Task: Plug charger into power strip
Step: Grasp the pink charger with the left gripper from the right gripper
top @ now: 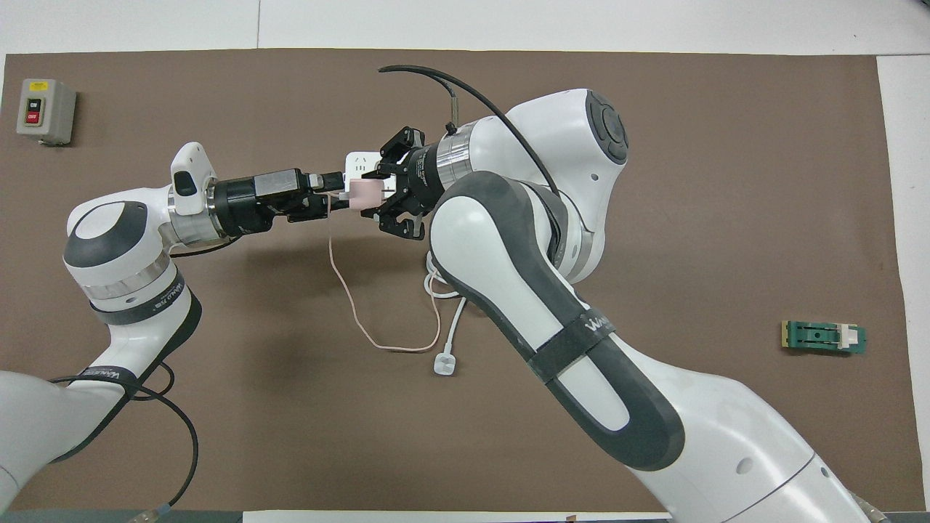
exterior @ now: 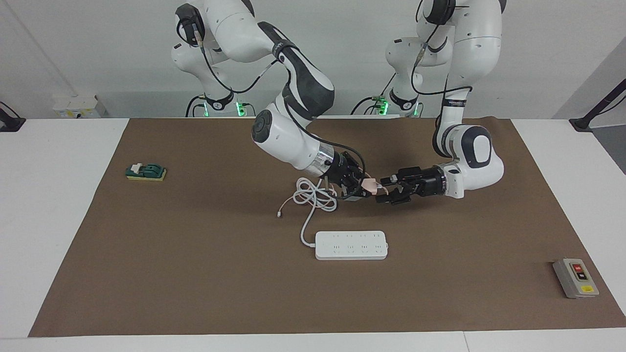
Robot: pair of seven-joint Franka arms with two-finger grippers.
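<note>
Overhead view alone shows charger [top: 365, 192] cable [top: 349, 290] trailing down.

A white worktop [exterior: 58, 220] fills the frame, most of it covered by a brown mat [exterior: 195, 274]. On the mat lie the power strip [exterior: 351, 245] just below the centre of the facing view, its white coiled cord [exterior: 313, 195] above it, a green block [exterior: 145, 171] at middle left, and a grey button box [exterior: 575, 278] at lower right.
</note>
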